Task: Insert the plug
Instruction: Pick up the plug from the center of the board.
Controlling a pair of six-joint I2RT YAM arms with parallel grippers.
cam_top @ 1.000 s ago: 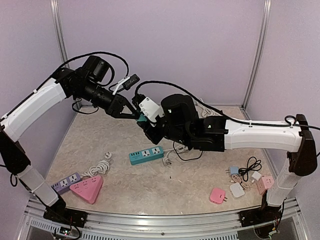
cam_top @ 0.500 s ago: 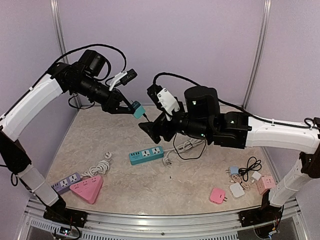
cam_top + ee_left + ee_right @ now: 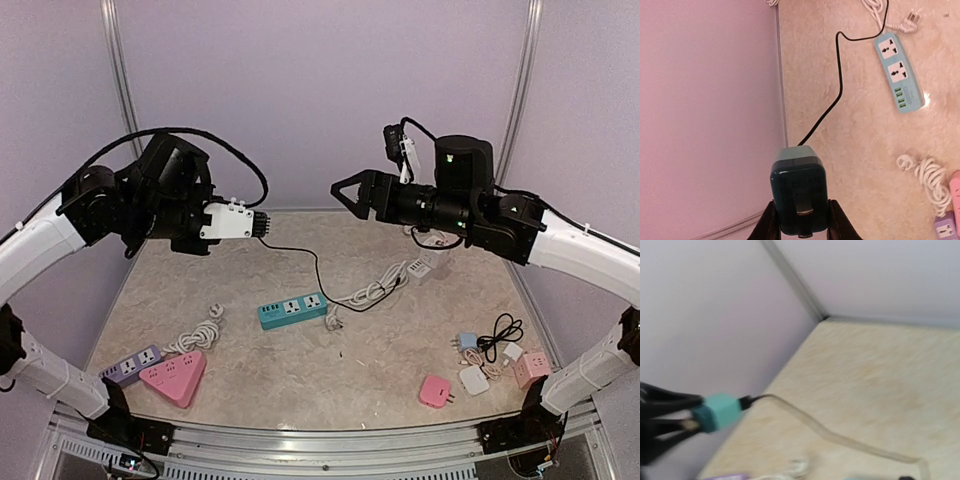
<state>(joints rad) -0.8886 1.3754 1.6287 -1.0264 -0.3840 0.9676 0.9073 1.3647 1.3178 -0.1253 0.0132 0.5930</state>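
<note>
Both arms have swung apart, so my left pincer (image 3: 799, 227) alone grasps the plug (image 3: 799, 192) at left, right pincer (image 3: 342, 195) released, strip (image 3: 292, 310) still waiting below.

Soft even light; right wrist view motion-blurred.

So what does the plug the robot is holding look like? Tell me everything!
The plug is a dark teal plastic block with a lighter teal back end and a metal pin on its face. The left gripper pinches its sides, holding it up off the table. A black cord runs from its back down to the table.
</note>
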